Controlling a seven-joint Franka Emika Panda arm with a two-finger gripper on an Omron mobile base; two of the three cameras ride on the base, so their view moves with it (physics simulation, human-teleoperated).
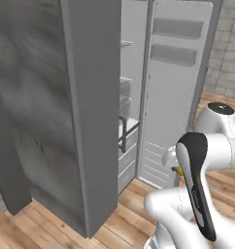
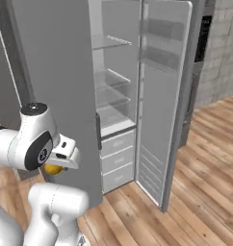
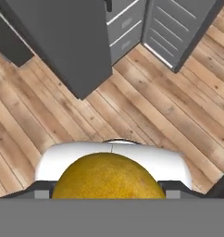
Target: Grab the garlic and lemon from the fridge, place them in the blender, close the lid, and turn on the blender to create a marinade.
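2 doors of the fridge point(image 2: 152, 96) stand in front of you, the near one point(image 1: 66, 107) a closed wide grey slab, the far one point(image 2: 164, 105) open and showing its white inner face with door bins. Between them you see glass shelves point(image 2: 111, 81) and 3 pale drawers point(image 2: 116, 158) low in the white interior. The gripper point(image 3: 109, 192) points down at the wooden floor point(image 3: 178, 111), well back from the fridge. Its jaws are clamped on the lemon point(image 3: 108, 178), which bulges yellow at the bottom of the hand view and peeks out under the wrist in the right base view point(image 2: 53, 168).
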